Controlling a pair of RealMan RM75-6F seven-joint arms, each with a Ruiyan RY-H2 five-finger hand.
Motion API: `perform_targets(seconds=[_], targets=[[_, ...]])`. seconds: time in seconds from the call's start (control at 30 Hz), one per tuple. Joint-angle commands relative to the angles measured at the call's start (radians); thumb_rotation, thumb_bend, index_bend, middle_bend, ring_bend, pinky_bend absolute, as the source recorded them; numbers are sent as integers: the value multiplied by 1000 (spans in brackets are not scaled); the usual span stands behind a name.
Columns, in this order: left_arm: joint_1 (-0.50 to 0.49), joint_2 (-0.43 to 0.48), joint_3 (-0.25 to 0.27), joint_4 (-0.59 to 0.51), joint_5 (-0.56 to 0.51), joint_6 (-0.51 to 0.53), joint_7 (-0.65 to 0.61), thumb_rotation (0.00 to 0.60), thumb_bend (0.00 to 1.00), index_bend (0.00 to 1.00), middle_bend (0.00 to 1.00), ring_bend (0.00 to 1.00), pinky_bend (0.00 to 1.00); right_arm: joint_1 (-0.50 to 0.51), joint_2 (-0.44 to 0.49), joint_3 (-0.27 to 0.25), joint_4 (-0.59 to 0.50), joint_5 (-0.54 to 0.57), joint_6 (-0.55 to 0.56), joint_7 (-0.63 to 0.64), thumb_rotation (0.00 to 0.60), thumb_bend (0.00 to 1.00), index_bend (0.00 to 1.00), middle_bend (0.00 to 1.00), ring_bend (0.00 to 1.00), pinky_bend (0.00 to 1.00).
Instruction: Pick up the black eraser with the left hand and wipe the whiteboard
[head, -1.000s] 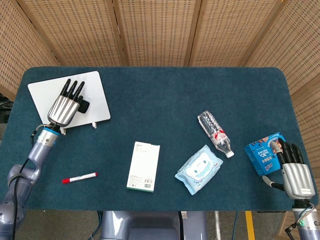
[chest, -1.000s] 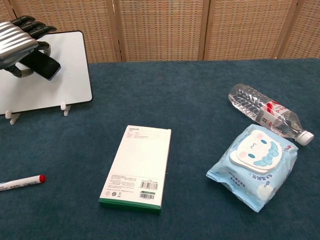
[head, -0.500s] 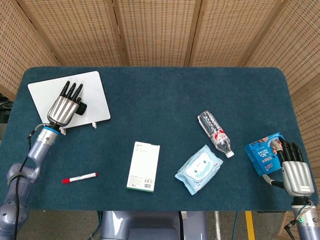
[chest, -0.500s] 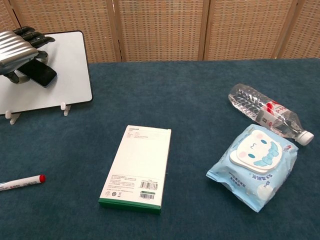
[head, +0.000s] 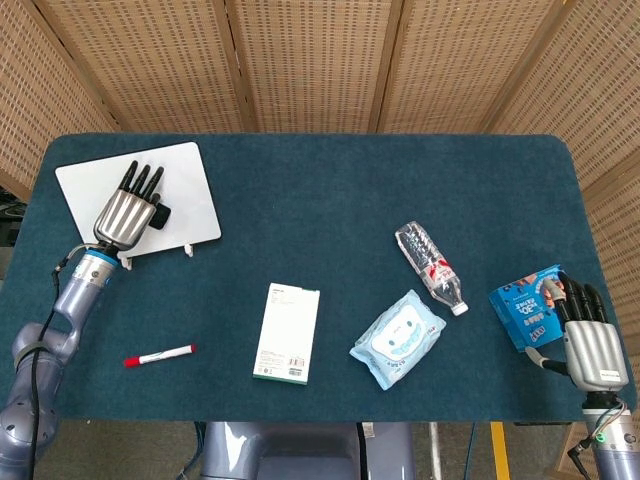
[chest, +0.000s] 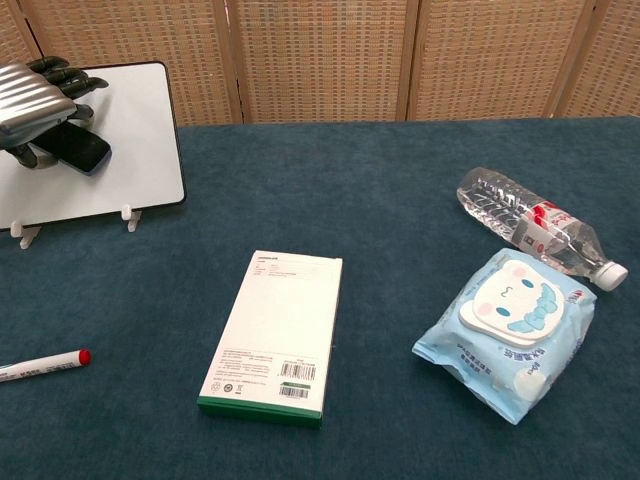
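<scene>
Gripping the black rectangular eraser (chest: 72, 147), the left hand (head: 126, 212) keeps its dark fingers (head: 141, 180) stretched forward over the top of it, with the thumb side below; in the chest view the eraser's rounded end pokes out from under the ribbed silver back of the hand. Eraser face lies against the white rectangular whiteboard with a thin black frame (head: 195, 195), over its right-centre area as seen from the head camera. Board stands tilted on small white feet at the far left corner of the dark blue felt-covered table (head: 320, 180). Left forearm runs from the hand down toward the table's near left edge.

Right hand (head: 588, 345) sits at the near right edge of the table, silver back up, fingers (head: 580, 300) extended and slightly apart, holding nothing. Fingertips lie just beside, possibly touching, a blue snack packet (head: 525, 308); contact cannot be confirmed.

Other items on the table:
- red-capped white marker pen (head: 159, 355), lying flat near the left front, well apart from the board.
- flat white carton with a green edge (head: 287, 333), centre front.
- pale blue soft pack of wet wipes with a cartoon face (head: 398, 338), right of the carton.
- clear plastic water bottle with a red-and-white label (head: 431, 266), on its side, just beyond the wipes pack, cap toward the near right.
</scene>
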Motion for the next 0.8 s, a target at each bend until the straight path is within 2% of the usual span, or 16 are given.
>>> perform_targets(seconds=[0.03,0.53,0.8], targets=[[0,1,0,0,-1,-2,0,600,244,373,0,0,0,0,0,0,0,0,1,2,600,53,29,0,0,0],[9,1,-3,3,-10,-24,18,600,200,349,0,0,0,-2,-3,1,3,-5,10,8,600,53,28,0,0,0],[11,1,-15,4,-24,-33,32,600,155,274,0,0,0,-1,-4,0,0,-9,12,2,600,53,28,0,0,0]])
